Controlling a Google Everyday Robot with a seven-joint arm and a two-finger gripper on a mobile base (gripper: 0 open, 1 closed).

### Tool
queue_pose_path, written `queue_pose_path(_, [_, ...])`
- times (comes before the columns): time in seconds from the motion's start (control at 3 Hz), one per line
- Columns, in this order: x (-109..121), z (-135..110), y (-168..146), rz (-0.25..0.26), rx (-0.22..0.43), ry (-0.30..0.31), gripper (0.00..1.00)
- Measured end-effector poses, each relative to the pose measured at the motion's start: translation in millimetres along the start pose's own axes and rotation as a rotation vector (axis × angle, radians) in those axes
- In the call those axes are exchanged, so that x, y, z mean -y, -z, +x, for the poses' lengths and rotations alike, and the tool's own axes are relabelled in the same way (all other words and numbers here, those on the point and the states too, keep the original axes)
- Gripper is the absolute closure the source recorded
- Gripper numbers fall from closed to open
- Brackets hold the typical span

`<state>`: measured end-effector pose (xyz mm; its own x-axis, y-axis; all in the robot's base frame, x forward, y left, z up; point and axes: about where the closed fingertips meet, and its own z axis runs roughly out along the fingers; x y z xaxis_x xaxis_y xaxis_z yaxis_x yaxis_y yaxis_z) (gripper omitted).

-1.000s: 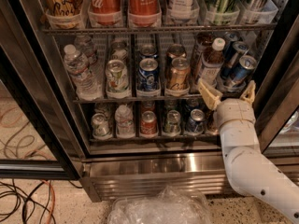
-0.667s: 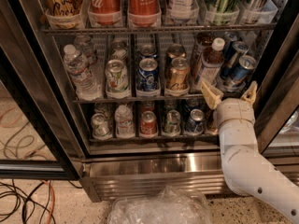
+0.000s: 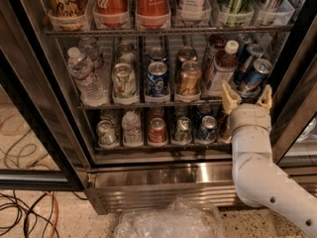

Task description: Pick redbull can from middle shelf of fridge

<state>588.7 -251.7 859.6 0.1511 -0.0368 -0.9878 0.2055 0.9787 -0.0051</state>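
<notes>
The fridge [image 3: 148,177] stands open, with its steel base below. The middle shelf [image 3: 148,104] holds water bottles [image 3: 84,76], mixed cans and a white-capped bottle [image 3: 222,68]. Slim blue-and-silver redbull cans stand in a row at its right end, with the front redbull can [image 3: 256,74] leaning slightly. My gripper [image 3: 246,98] is at the front edge of the shelf, just below and in front of that can. Its two tan fingers [image 3: 229,97] are spread apart and hold nothing.
The upper rack holds Coca-Cola cans [image 3: 151,1] and the lower rack holds short cans [image 3: 157,131]. A black door frame [image 3: 292,98] is close on the right of my arm. A crumpled clear plastic bag [image 3: 168,222] and cables [image 3: 25,212] lie on the floor.
My gripper has edged slightly right towards the front redbull can. Nothing on the shelves has moved.
</notes>
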Motion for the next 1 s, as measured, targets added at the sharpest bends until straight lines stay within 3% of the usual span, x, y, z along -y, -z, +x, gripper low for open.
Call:
queue_pose_path(0.33, [4.7, -0.6, -0.1, 0.021, 0.002, 0.002, 0.31])
queue_pose_path(0.67, [6.4, 5.6, -15.6, 0.012, -0.001, 0.007, 0.4])
queue_pose_path(1.0, [8.3, 5.7, -17.2, 0.017, 0.0, 0.008, 0.4])
